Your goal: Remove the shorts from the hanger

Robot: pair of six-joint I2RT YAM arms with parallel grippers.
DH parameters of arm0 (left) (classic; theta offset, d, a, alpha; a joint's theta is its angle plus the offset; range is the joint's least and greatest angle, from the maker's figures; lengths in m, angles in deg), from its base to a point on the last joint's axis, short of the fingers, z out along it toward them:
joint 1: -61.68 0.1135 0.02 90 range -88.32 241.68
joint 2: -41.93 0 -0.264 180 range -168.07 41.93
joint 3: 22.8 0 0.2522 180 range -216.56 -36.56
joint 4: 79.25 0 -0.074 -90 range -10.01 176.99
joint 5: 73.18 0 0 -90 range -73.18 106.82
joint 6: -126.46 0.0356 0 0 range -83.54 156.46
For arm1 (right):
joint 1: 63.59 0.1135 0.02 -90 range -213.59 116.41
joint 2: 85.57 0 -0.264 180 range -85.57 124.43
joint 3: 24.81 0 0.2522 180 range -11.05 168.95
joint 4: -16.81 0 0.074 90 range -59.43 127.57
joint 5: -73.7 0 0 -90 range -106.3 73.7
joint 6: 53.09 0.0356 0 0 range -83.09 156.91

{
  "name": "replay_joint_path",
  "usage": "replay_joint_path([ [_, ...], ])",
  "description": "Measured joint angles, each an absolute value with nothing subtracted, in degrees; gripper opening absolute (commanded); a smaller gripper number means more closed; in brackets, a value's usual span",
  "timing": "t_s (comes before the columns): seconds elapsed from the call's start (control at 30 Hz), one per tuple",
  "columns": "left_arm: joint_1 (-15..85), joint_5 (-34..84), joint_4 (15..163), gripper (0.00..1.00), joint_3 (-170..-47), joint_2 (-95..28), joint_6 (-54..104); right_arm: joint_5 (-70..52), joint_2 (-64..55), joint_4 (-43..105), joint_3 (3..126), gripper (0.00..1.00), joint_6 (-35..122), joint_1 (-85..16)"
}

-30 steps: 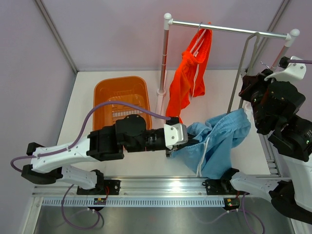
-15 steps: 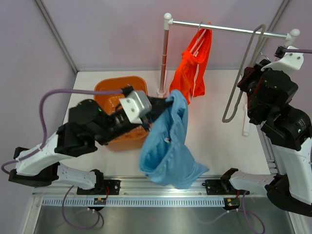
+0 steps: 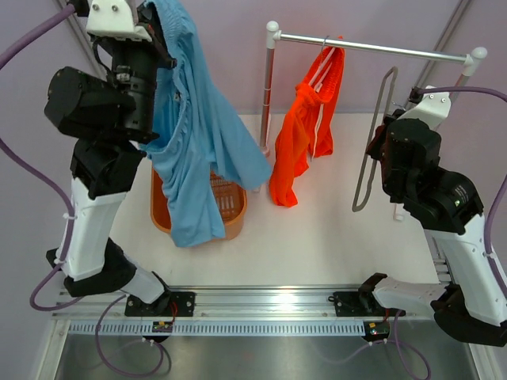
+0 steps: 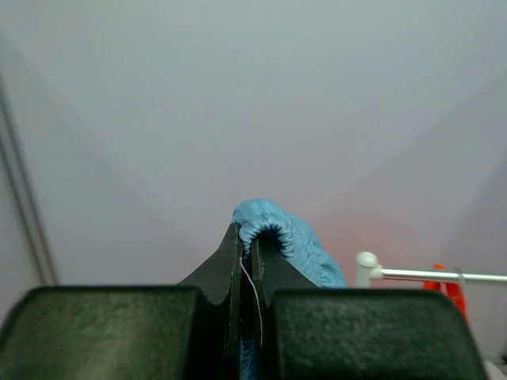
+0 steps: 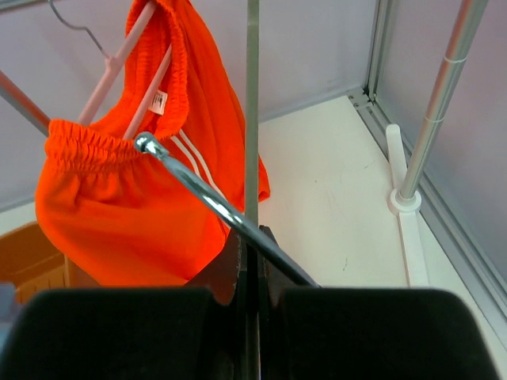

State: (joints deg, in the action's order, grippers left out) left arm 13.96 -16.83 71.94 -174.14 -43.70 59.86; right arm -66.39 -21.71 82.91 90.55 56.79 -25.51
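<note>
The light blue shorts (image 3: 198,134) dangle from my left gripper (image 3: 158,20), raised high at the back left, and their lower end drapes over the orange basket (image 3: 234,212). In the left wrist view that gripper (image 4: 247,233) is shut on the blue waistband (image 4: 289,237). My right gripper (image 3: 383,142) is shut on a bare grey metal hanger (image 3: 366,170), held upright to the right of the orange shorts (image 3: 305,134). The right wrist view shows the gripper (image 5: 252,233) pinching the hanger's wire (image 5: 252,119). The orange shorts (image 5: 119,222) hang on a pink hanger (image 5: 119,59) from the rail (image 3: 380,49).
The rack's white left post (image 3: 268,87) stands just right of the basket. Its right post and foot (image 5: 405,198) stand by the table's right edge. A metal track (image 3: 269,305) with both arm bases runs along the near edge.
My left arm has swung up and to the left, carrying the blue shorts from mid-table to above the basket. The right gripper with the bare hanger has shifted slightly left and down.
</note>
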Motion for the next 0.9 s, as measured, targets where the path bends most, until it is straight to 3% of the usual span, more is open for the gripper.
replay_joint_path([
  [0.2, 27.7, -16.8, 69.3, 0.00, -172.2, -47.4, 52.1, -65.1, -22.0, 83.7, 88.2, 0.00, 57.3, -25.5],
  [0.47, 35.5, -16.2, 67.4, 0.00, -143.5, -44.5, 36.4, -64.5, -23.6, 84.5, 85.5, 0.00, 58.1, -25.5],
  [0.6, 35.5, -14.6, 66.9, 0.19, -126.1, -41.1, 27.6, -63.7, -25.1, 85.1, 85.5, 0.00, 58.2, -25.5],
  [0.63, 35.5, -14.3, 66.4, 0.34, -123.0, -40.5, 25.5, -63.6, -25.5, 85.3, 85.5, 0.00, 58.1, -25.5],
  [0.7, 35.5, -13.7, 65.3, 0.46, -119.3, -39.9, 21.8, -63.1, -26.0, 86.0, 86.0, 0.00, 57.8, -25.5],
  [0.73, 35.5, -13.3, 65.1, 0.67, -118.6, -39.8, 20.7, -62.8, -26.1, 86.0, 86.2, 0.00, 57.6, -25.5],
  [0.87, 35.5, -9.6, 65.3, 0.99, -116.8, -37.6, 15.4, -59.3, -26.6, 86.2, 86.7, 0.00, 56.1, -25.5],
  [0.9, 35.5, -8.9, 65.2, 0.99, -116.4, -36.8, 14.6, -58.3, -26.7, 86.1, 86.6, 0.00, 55.8, -25.5],
])
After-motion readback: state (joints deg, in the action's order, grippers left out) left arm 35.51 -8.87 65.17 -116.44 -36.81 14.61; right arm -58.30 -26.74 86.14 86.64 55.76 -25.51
